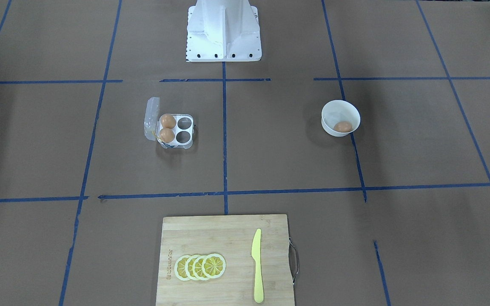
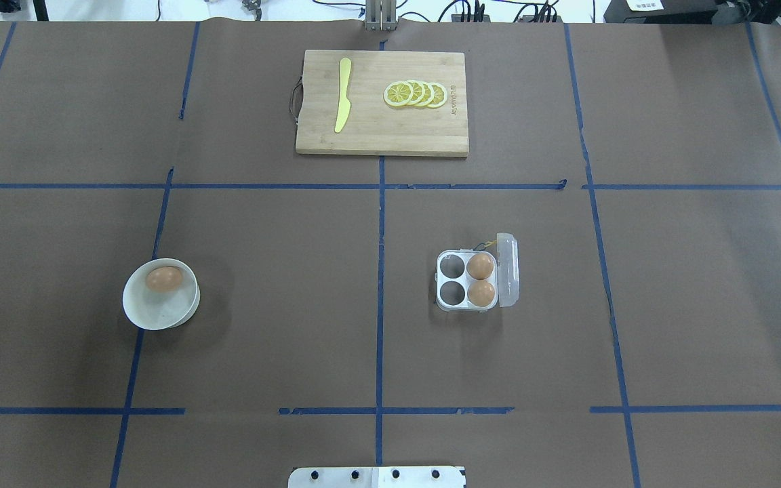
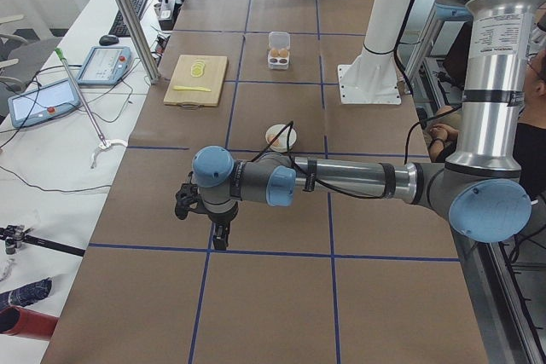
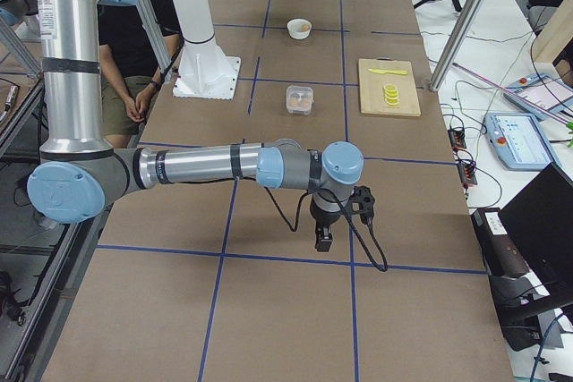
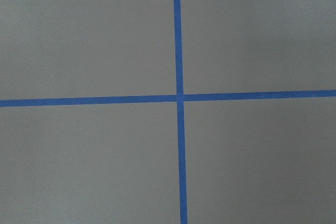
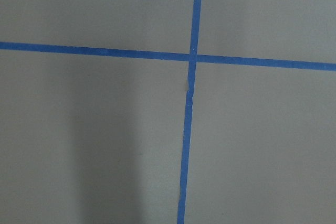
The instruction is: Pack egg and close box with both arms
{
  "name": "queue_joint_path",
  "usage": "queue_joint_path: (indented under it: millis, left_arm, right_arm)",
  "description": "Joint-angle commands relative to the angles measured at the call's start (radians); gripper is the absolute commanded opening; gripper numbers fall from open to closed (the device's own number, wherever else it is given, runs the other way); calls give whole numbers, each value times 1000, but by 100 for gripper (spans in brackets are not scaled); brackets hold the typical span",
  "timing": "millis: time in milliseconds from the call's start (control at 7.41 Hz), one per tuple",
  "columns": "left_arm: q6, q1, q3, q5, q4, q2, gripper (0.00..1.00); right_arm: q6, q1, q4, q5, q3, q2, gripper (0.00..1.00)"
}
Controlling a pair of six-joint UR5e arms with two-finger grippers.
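The egg (image 2: 164,278) lies in a round white bowl (image 2: 160,313) on the table's left side; it also shows in the front view (image 1: 343,126). The box (image 2: 452,267) sits right of centre, its clear lid (image 2: 509,269) open. Two brown eggs fill the cells nearest the lid and the two other cells are empty; the front view shows the box (image 1: 184,123) too. My left gripper (image 3: 220,234) and my right gripper (image 4: 322,239) hang over bare table at opposite ends, far from both, and I cannot tell whether they are open. The wrist views show only paper and blue tape.
A wooden cutting board (image 2: 370,129) at the far middle holds a yellow knife (image 2: 343,95) and lemon slices (image 2: 416,94). The white pedestal (image 1: 223,29) stands at the robot's side. A person (image 4: 125,51) sits beside the table.
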State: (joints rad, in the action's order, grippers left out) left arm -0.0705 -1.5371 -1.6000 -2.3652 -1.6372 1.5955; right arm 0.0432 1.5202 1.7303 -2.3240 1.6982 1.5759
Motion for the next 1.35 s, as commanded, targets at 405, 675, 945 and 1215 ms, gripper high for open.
queue_joint_path:
  millis: [405,675,945,1215]
  left_arm:
    - [4,2,-49,-3,-15,90,100]
    - [-8,58,-17,-104,-285,75,100]
    - [-23,144,-58,-131,-306,93,100]
    - [-46,167,-66,-132,-309,127,100]
  right_arm:
    - [0,3,0,-3,24,-11,100]
    - [1,3,0,-2,20,-13,100]
    - [0,3,-2,-3,26,-17,100]
    - [12,3,-3,2,26,-42,100]
